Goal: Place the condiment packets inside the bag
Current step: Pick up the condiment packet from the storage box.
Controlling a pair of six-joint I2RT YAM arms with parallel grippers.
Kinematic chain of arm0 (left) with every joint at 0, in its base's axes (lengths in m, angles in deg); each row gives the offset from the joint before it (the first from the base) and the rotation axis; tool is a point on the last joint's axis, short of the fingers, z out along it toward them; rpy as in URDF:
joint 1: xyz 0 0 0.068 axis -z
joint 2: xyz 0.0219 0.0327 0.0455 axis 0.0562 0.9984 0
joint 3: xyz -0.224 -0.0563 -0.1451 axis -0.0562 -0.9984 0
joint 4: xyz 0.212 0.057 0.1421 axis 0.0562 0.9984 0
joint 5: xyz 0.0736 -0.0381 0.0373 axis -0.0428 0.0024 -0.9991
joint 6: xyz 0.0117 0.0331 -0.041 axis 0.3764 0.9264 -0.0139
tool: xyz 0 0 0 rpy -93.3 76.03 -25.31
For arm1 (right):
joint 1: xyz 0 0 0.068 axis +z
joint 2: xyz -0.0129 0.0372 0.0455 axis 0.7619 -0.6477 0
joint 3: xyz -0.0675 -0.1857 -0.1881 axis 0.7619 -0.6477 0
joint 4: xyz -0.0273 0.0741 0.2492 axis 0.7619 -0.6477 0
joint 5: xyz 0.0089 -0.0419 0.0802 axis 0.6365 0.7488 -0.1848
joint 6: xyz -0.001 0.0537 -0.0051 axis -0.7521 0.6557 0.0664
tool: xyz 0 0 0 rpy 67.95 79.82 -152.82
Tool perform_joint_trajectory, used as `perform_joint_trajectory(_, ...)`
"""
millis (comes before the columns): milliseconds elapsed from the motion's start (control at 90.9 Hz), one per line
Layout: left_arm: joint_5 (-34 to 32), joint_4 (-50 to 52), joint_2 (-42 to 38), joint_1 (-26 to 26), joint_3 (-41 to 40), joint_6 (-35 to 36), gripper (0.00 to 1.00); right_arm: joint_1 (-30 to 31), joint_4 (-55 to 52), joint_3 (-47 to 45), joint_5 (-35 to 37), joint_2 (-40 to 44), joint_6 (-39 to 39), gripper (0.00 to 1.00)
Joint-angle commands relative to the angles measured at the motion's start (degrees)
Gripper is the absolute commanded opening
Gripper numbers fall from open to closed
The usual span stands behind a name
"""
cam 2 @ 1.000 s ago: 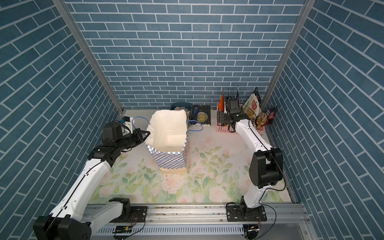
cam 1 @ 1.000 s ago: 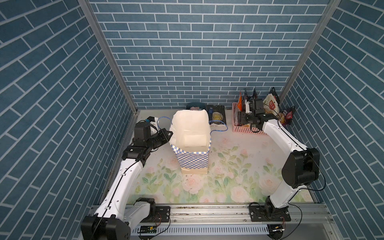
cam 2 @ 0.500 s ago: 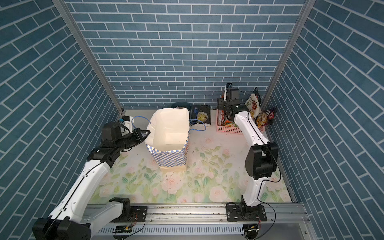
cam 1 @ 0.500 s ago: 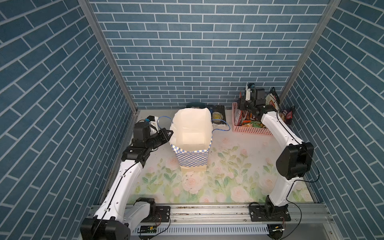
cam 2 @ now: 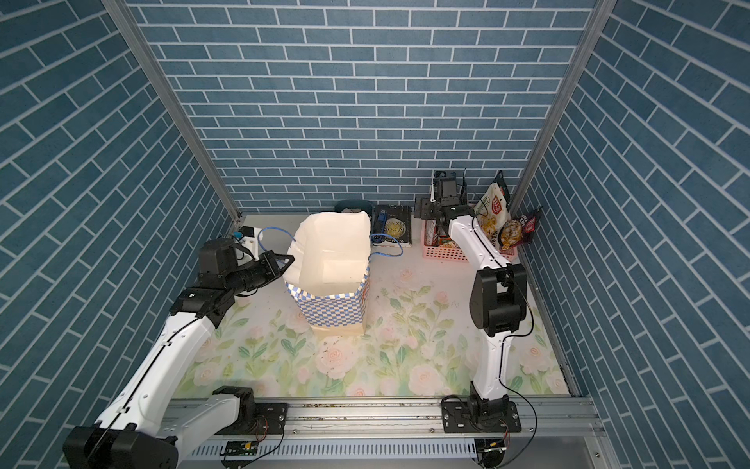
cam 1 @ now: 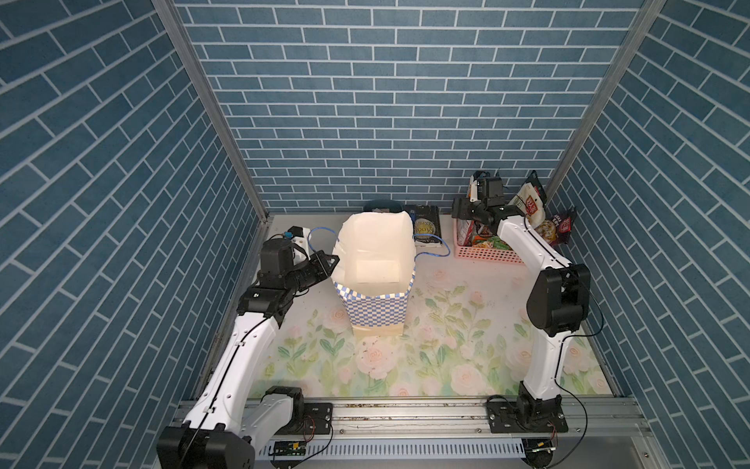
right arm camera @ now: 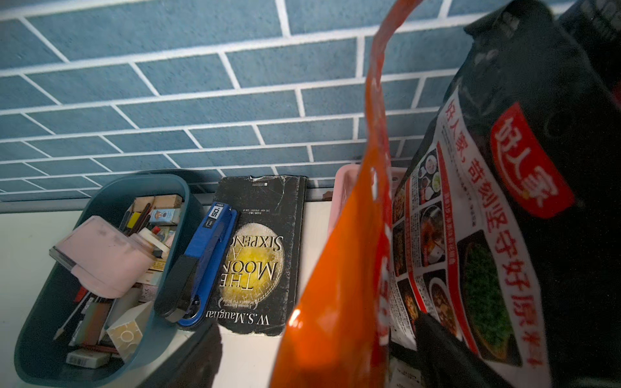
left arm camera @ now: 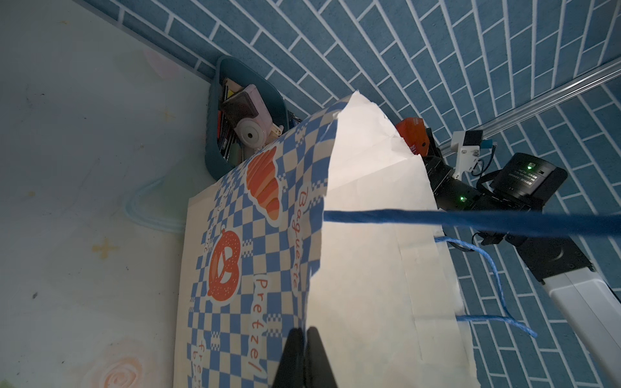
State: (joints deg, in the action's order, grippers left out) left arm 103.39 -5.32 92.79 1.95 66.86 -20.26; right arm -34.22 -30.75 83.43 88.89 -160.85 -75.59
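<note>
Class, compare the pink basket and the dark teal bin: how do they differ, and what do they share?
The pink basket has perforated walls; the dark teal bin has solid ones. The basket holds large condiment packets; the bin holds small odds and ends. Both sit open-topped by the back wall.

Right gripper point(cam 1: 460, 211): tips lost among packets point(cam 1: 493, 243) in pink basket point(cam 1: 487, 255), grip unclear; teal bin point(cam 1: 379, 204) mostly behind bag point(cam 1: 377, 312); orange packet point(right arm camera: 336, 302) cut off by pic edge.
</note>
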Motion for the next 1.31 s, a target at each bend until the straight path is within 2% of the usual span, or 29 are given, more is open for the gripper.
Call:
perform_joint_trajectory(0,0.82,-1.70,-0.51,-0.16,-0.47,1.03,0.03,0.02,2.17,-3.01,-0.11,1.44,-0.35,0.93)
perform_joint_trajectory(132,1.08,-1.89,-0.29,-0.16,-0.58,1.03,0.03,-0.20,2.18,-2.59,1.76,0.38,-0.40,0.90)
perform_joint_trajectory(473,1.10,-1.58,-0.60,-0.16,-0.49,1.03,0.03,-0.72,2.07,4.40,7.17,-5.62,-1.24,0.66)
perform_joint_trajectory(638,1.10,-1.40,-0.54,-0.16,-0.42,1.00,0.03,-0.80,0.94,7.39,8.06,-8.01,-0.91,0.46)
perform_joint_trajectory(759,1.02,-1.30,-0.47,-0.16,-0.08,0.99,0.03,-0.74,1.82,7.74,8.23,-8.02,-0.95,0.11)
perform_joint_trajectory(814,1.02,-1.22,-0.39,-0.16,0.03,1.01,0.03,-0.72,2.40,7.84,8.62,-7.73,-1.14,0.00)
perform_joint_trajectory(1078,0.68,-1.30,-0.47,-0.16,-0.47,0.98,0.03,0.13,11.20,5.03,10.70,0.14,-6.12,0.00)
perform_joint_trajectory(1298,0.23,-1.39,-0.52,-0.16,-0.41,0.89,0.03,1.24,12.29,8.48,12.26,7.50,-8.73,0.00)
